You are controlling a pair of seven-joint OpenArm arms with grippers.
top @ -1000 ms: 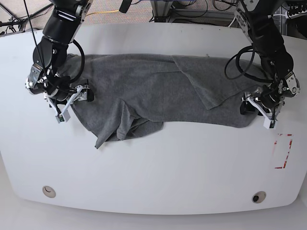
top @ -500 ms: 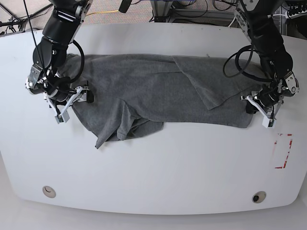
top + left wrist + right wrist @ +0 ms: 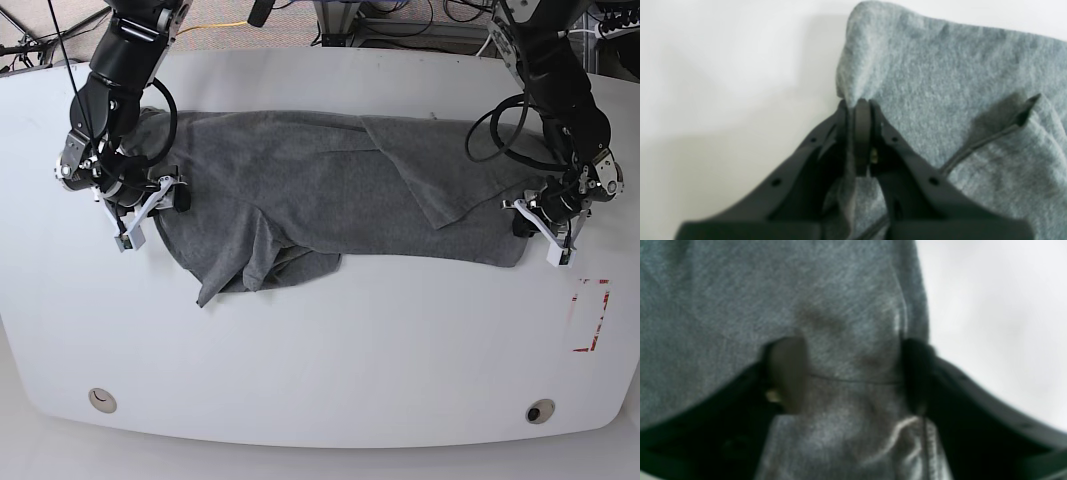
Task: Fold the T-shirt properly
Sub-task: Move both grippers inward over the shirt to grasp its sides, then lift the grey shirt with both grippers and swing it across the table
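Note:
The heather-grey T-shirt (image 3: 330, 185) lies crumpled lengthwise across the white table (image 3: 320, 340), with a flap folded over on its right part and a bunched tail at the lower left. My left gripper (image 3: 525, 222) is at the shirt's right end; in the left wrist view the left gripper (image 3: 858, 106) is shut on a corner of the T-shirt (image 3: 940, 83). My right gripper (image 3: 165, 198) is at the shirt's left edge; in the right wrist view the right gripper (image 3: 851, 373) has its fingers (image 3: 786, 373) apart with a fold of T-shirt (image 3: 846, 306) between them.
A red marking (image 3: 590, 315) lies near the table's right edge. Two round holes (image 3: 100, 400) (image 3: 540, 411) sit near the front edge. Cables and equipment (image 3: 400, 20) lie beyond the back edge.
Both grippers have shifted slightly at the shirt's ends. The arm on the base view's left has drawn a little toward the back, and the shirt's lower-left edge has moved with it.

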